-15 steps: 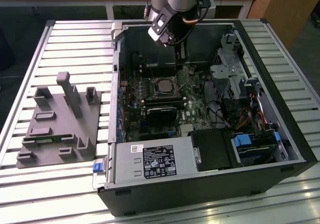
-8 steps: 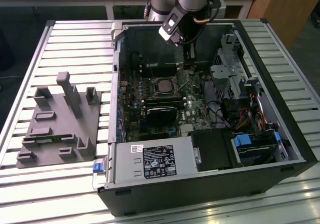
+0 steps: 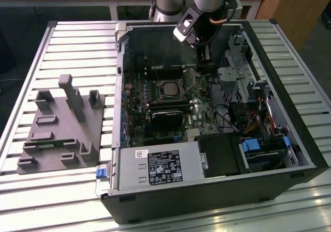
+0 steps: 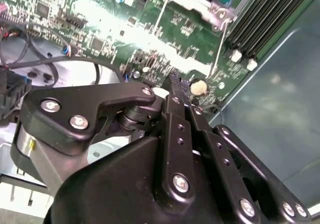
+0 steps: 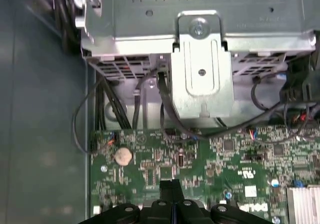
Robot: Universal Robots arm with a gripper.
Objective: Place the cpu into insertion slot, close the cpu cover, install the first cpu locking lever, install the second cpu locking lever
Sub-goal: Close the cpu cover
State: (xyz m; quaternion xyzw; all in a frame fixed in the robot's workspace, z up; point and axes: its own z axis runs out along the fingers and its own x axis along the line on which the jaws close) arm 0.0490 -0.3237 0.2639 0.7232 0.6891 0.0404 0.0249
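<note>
exterior view: closed hand (image 3: 203, 65) above motherboard (image 3: 201, 106) edge, beside drive cage (image 3: 232, 82).

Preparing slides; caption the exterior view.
Robot hand inside an open computer case, low over the motherboard near the insertion slot.

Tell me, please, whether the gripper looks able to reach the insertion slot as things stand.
Probably yes: in the exterior view the gripper hangs inside the open-sided computer case, close beside the insertion slot, and nothing stands over the slot.
</note>
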